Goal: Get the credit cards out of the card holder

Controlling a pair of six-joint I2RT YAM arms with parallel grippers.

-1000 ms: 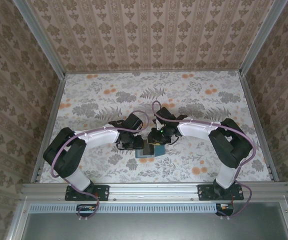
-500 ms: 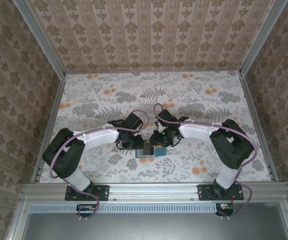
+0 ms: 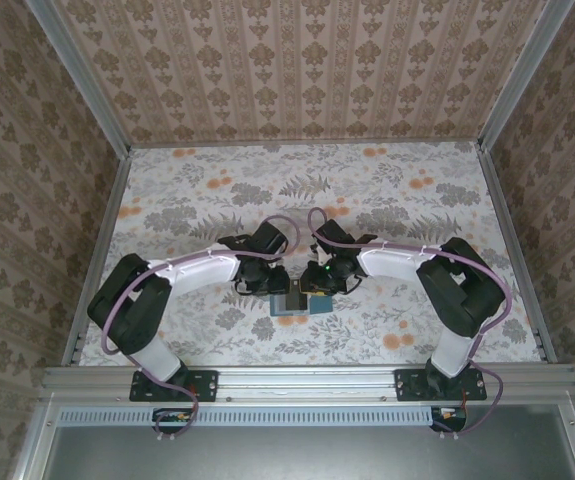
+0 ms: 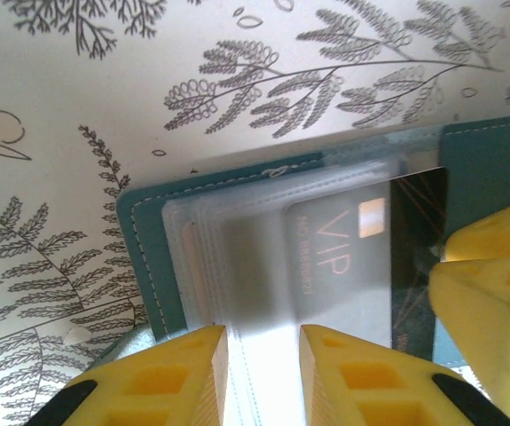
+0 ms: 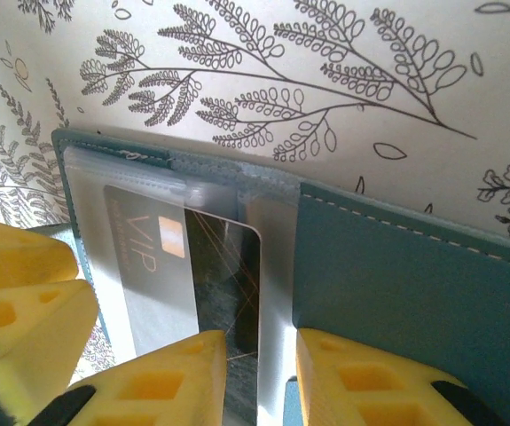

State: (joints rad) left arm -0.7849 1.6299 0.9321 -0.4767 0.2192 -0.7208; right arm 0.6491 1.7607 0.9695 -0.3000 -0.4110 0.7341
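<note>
The card holder [image 3: 289, 311] lies open on the floral table between my two arms, a teal wallet [image 4: 139, 257] with clear sleeves. One of the credit cards [image 5: 223, 266], dark with "VIP" printed on it, sticks partly out of a sleeve toward the holder's teal panel [image 5: 396, 266]; the card [image 4: 411, 231] shows dark where it is bare. My left gripper [image 4: 263, 373] stands a little open over the clear sleeves, nothing clamped. My right gripper [image 5: 262, 382] is narrowly open astride the card's free edge. In the top view the left gripper [image 3: 267, 286] and right gripper [image 3: 315, 288] nearly meet over the holder.
The right gripper's yellow fingers [image 4: 494, 293] crowd the right of the left wrist view. The left one's fingers [image 5: 24, 293] sit close at the left of the right wrist view. Patterned walls [image 3: 47, 200] and metal rails enclose the table [image 3: 417, 200], whose far half is bare.
Both wrists have shifted slightly over the holder, the left gripper easing open a touch. The holder has stayed in place.
</note>
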